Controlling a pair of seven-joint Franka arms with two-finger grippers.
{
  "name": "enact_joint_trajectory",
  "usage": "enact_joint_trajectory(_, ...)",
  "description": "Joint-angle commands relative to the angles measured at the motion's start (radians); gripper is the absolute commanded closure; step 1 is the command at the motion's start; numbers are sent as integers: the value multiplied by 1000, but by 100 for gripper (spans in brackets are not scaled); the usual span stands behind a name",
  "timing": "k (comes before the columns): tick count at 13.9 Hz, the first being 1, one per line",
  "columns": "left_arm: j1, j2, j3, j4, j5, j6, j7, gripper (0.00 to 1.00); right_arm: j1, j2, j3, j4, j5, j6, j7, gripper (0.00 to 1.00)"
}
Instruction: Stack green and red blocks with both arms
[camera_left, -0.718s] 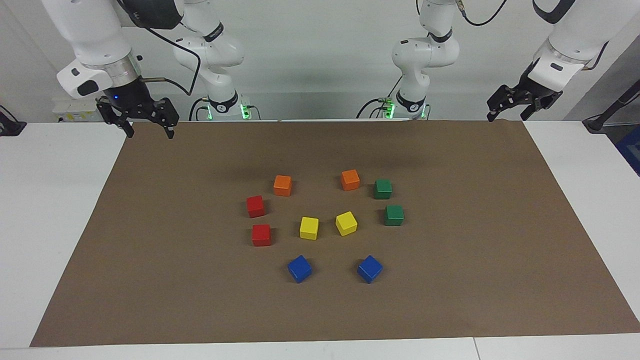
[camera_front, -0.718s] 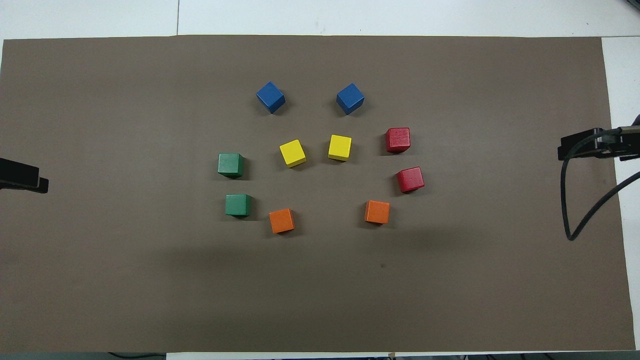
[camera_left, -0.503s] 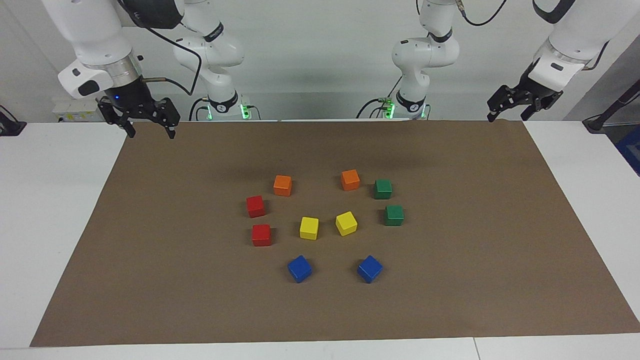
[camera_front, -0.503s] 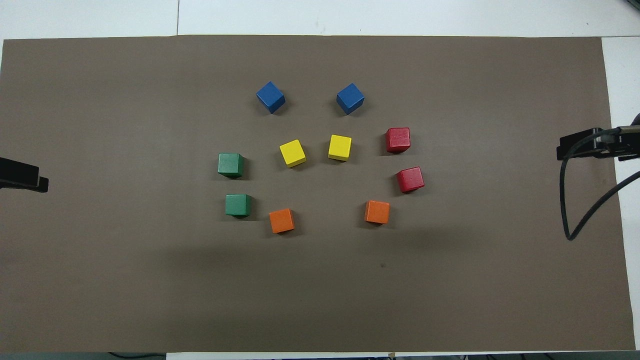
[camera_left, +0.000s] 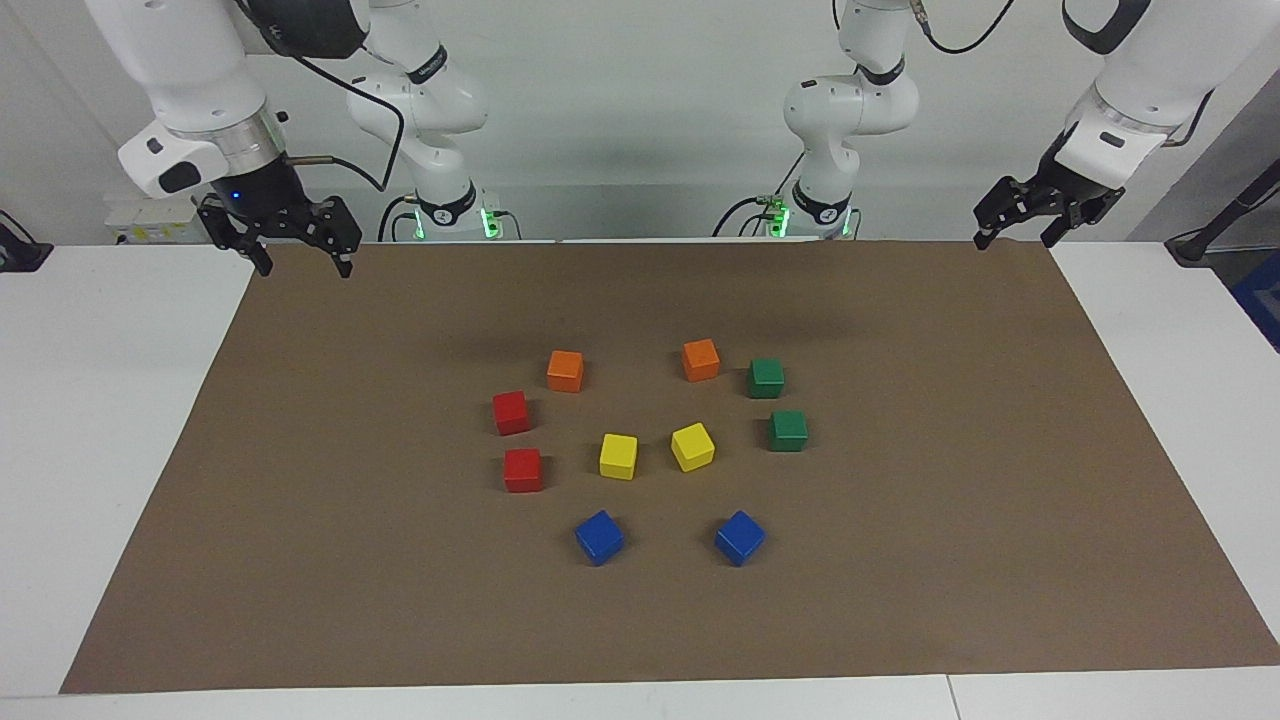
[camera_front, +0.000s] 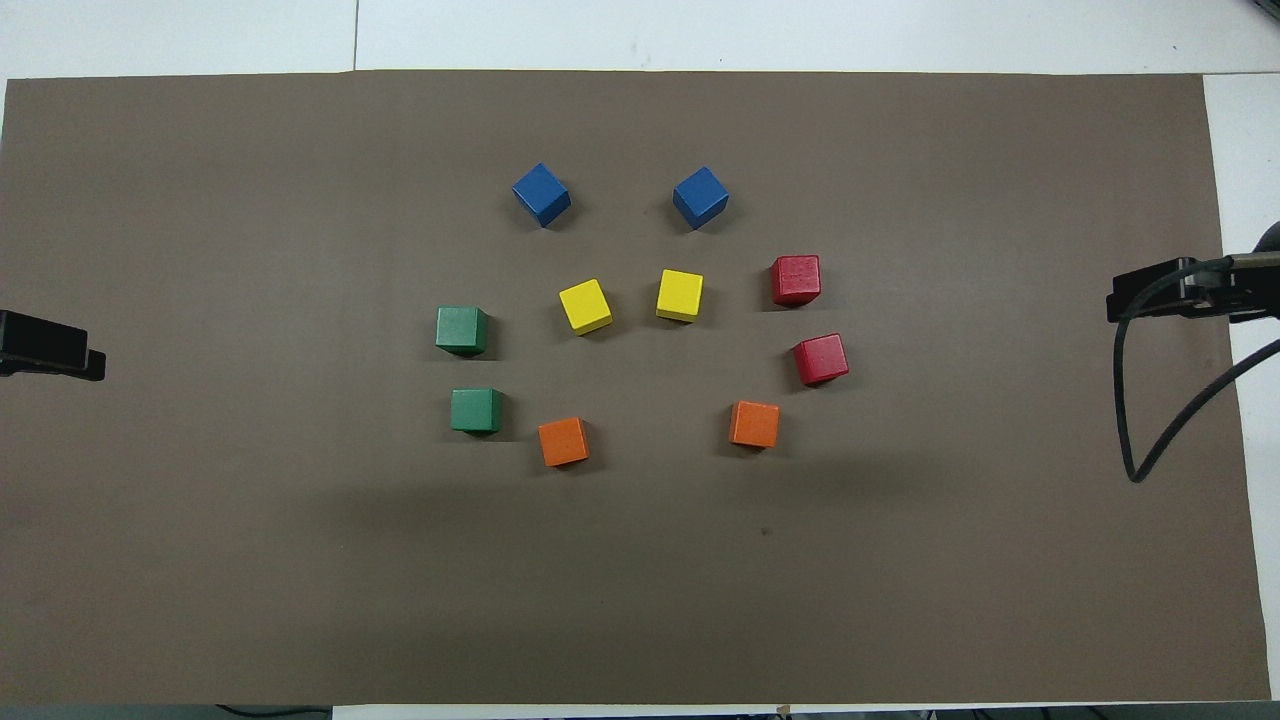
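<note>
A white table (camera_left: 100, 450) carries a broad brown mat (camera_left: 950, 520) that covers nearly all the working area, likely so the glossy cubes show up well against it and sit without sliding. Both arms hang raised at the middle of the mat's side edges, well apart from every block: the right gripper (camera_left: 298, 262) is near the middle of the edge at the right arm's end, its fingers spread apart and empty, and the left gripper (camera_left: 1012, 238) is near the middle of the edge at the left arm's end, likewise spread and holding nothing. That parking keeps the middle unobstructed for a first reach. The cubes form a loose ring in the mat's centre, none stacked yet. The two red blocks (camera_left: 511, 412) (camera_left: 523, 470) sit one just nearer the robots than the other, toward the right arm's end, so the right arm seems meant to handle them; the two green blocks (camera_left: 766, 378) (camera_left: 788, 430) sit the same way toward the left arm's end. Two orange cubes (camera_left: 565, 370) lie nearest the robots, two yellow cubes (camera_left: 618, 456) in the middle, two blue cubes (camera_left: 599, 537) farthest. Compared with a moment ago, both grippers have stayed almost still; no block has moved.
</note>
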Motion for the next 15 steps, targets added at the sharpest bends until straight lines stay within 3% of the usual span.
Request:
enact_joint_trajectory(1,-30,-57,-2,-113,-17,106,0,0,72,-4,8,-45,20,21,106,0)
enact_joint_trajectory(3,-79,-83,-2,-224,-77,231,-38,0,132,2,8,-95,20,91,155,0)
enact_joint_trajectory(7,-271,-14,-2,-370,-88,469,-190,0,221,63,8,-184,42,224,244,0)
enact_joint_trajectory(10,-364,111,-2,-382,-88,577,-220,0,234,129,8,-265,40,387,254,0)
enact_joint_trajectory(15,-426,191,1,-423,-86,669,-228,0,258,215,8,-319,42,556,264,0)
